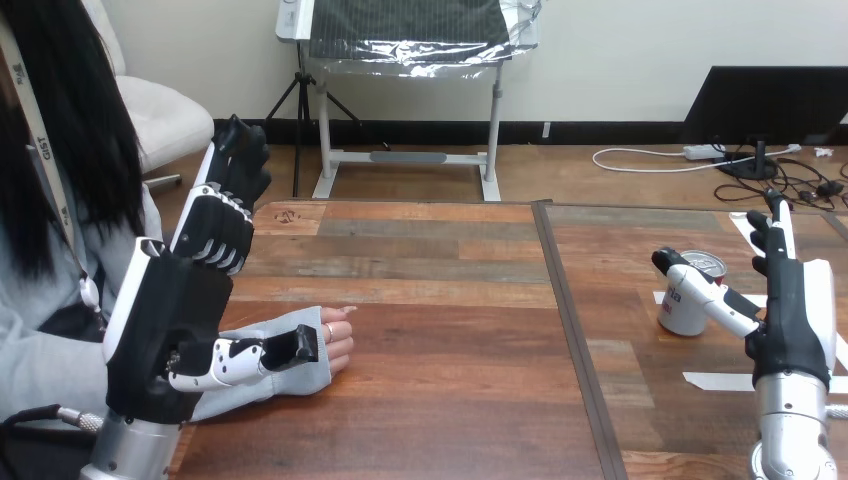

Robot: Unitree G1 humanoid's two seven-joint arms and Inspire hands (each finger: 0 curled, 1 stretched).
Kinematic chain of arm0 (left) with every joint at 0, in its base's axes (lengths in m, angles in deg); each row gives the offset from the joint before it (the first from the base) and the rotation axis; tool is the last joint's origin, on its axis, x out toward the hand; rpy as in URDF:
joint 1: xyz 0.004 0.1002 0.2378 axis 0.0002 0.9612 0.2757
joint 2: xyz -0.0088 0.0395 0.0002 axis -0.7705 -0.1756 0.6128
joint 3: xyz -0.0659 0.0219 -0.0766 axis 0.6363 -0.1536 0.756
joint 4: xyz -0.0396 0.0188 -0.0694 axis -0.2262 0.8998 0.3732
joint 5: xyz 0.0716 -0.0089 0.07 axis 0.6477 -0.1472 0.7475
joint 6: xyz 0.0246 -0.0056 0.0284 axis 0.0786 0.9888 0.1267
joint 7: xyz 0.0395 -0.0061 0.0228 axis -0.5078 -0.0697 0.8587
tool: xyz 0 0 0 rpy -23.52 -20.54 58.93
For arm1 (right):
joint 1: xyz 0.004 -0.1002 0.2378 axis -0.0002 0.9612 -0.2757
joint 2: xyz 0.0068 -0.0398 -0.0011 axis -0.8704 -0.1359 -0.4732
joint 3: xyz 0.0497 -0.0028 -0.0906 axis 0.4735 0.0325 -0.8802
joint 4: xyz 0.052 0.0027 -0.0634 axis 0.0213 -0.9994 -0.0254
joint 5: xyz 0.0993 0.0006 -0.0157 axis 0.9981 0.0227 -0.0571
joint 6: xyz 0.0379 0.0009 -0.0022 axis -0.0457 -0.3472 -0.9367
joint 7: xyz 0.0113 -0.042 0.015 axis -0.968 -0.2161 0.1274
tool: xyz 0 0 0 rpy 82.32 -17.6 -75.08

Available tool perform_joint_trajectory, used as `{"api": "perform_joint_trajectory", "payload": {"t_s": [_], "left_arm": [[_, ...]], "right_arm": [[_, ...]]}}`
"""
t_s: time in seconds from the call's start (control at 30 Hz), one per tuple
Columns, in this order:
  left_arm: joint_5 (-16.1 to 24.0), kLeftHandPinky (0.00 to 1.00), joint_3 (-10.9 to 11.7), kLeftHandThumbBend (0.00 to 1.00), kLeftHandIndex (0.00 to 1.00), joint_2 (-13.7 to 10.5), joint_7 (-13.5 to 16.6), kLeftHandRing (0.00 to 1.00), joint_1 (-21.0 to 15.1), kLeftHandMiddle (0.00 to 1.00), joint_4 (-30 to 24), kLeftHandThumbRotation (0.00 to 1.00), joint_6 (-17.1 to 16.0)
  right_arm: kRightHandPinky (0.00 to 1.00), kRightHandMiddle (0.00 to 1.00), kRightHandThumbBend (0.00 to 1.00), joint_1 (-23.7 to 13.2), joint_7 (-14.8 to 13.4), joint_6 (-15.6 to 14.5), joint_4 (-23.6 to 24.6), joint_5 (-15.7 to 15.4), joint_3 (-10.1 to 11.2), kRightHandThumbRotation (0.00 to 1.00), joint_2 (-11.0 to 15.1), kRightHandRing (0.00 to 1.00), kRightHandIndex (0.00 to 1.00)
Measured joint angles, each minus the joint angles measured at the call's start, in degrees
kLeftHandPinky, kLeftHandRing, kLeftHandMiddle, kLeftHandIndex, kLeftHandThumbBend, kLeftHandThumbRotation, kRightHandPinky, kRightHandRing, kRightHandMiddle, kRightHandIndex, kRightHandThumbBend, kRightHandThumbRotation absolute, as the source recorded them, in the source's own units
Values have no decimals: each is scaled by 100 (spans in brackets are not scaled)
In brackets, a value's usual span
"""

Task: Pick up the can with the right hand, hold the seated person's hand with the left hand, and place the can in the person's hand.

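The wooden table (440, 300) is joined by a dark seam right of centre. The left hand (175, 320) stands raised at the table's left edge, fingers straight and upward, holding nothing, its thumb reaching over the wrist of the person's hand (338, 345), which rests loosely fisted on the wood; contact cannot be confirmed. The right hand (790, 310) is open with fingers upright, its thumb crossing the front of the upright can (682, 316), which stands on the table among white tape strips (715, 381).
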Motion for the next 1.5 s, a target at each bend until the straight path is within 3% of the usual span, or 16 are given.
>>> {"api": "perform_joint_trajectory", "payload": {"t_s": [0.53,1.5], "left_arm": [[10,100,1,100,100,6,7,100,0,100,0,39,-47],[21,98,1,100,99,4,70,100,3,100,-3,39,-43]], "right_arm": [[89,93,100,-1,62,-278,-54,7,1,50,148,92,98],[85,92,100,-37,285,-875,-221,-56,-50,54,139,91,98]]}}
